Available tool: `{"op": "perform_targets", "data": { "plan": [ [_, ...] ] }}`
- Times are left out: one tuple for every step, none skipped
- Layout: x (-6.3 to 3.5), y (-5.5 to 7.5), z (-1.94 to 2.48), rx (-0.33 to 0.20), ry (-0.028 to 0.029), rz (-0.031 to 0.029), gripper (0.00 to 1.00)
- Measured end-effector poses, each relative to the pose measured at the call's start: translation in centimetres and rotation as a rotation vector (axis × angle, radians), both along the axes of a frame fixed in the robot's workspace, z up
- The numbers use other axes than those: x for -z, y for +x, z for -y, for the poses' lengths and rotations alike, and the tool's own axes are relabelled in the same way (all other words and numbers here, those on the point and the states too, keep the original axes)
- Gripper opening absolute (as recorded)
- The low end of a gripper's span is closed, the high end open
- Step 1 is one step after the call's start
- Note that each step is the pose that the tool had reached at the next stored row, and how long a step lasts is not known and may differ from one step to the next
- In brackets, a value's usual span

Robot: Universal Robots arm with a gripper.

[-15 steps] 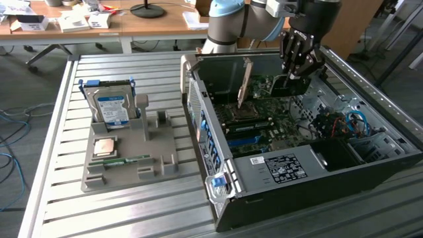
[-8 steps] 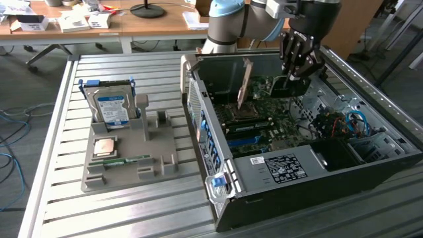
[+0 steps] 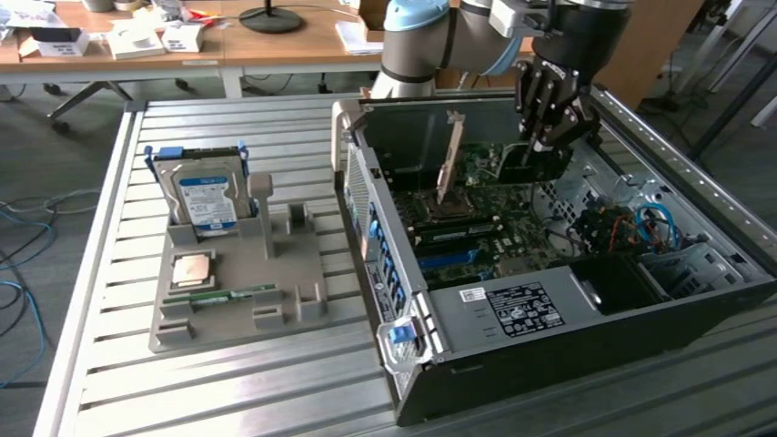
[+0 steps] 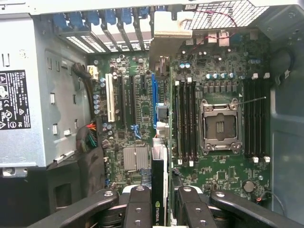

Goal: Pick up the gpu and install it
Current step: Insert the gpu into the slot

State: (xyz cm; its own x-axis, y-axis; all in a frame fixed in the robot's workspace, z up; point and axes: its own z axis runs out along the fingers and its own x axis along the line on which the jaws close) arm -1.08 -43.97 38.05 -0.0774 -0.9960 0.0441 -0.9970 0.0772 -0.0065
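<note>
Closest in the exterior view: ribbed metal table [image 3: 109,382]. On it, toward that view's left, a grey moulded parts holder [image 3: 291,300], with a boxy hard drive [image 3: 206,196] with a blue-white label standing upright, and a square silver processor [image 3: 195,270] and a narrow green memory stick [image 3: 225,296] lying flat.

Just beside, toward that view's right: black tower computer case [image 3: 583,364], on its side and open. Grey power supply box [image 3: 510,309] at the near end, green motherboard [image 3: 486,241] farther in.

Above the motherboard, inside the case: black two-fingered gripper [image 3: 549,137] clamped on the black-cased NVIDIA gpu [image 3: 516,168]. Held on edge, long silver bracket [image 3: 452,155] toward the slotted rear wall.

In the wrist view, edge-on between the dark fingers [image 4: 137,202], alongside the long blue slot [image 4: 154,95]. Seated or not: cannot tell.

Beyond: pale blue-and-grey robot arm [image 3: 425,45], then wooden desk [image 3: 291,45].
</note>
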Motion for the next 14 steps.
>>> {"op": "perform_targets", "data": {
  "plan": [
    [0.00, 0.0, 0.00, 0.000, -0.0001, 0.0000, 0.26],
    [0.00, 0.0, 0.00, 0.000, -0.0001, 0.0000, 0.26],
    [0.00, 0.0, 0.00, 0.000, -0.0001, -0.0001, 0.26],
    [0.00, 0.0, 0.00, 0.000, -0.0001, 0.0000, 0.26],
    [0.00, 0.0, 0.00, 0.000, -0.0001, -0.0001, 0.26],
    [0.00, 0.0, 0.00, 0.000, -0.0002, -0.0001, 0.26],
    [0.05, 0.0, 0.01, 0.000, -0.0001, 0.0000, 0.26],
    [0.16, 0.0, 0.01, 0.000, 0.0005, 0.0000, 0.26],
    [0.31, 0.0, 0.01, 0.000, 0.0009, 0.0000, 0.26],
    [0.48, 0.0, 0.00, 0.000, 0.0013, 0.0000, 0.26],
    [0.66, 0.0, 0.00, 0.000, 0.0017, 0.0000, 0.26],
    [0.84, 0.0, 0.00, 0.000, 0.0020, 0.0000, 0.26],
    [1.02, 0.0, 0.01, 0.000, 0.0023, 0.0000, 0.26],
    [1.20, 0.0, 0.00, 0.000, 0.0026, 0.0000, 0.26]
  ]
}}
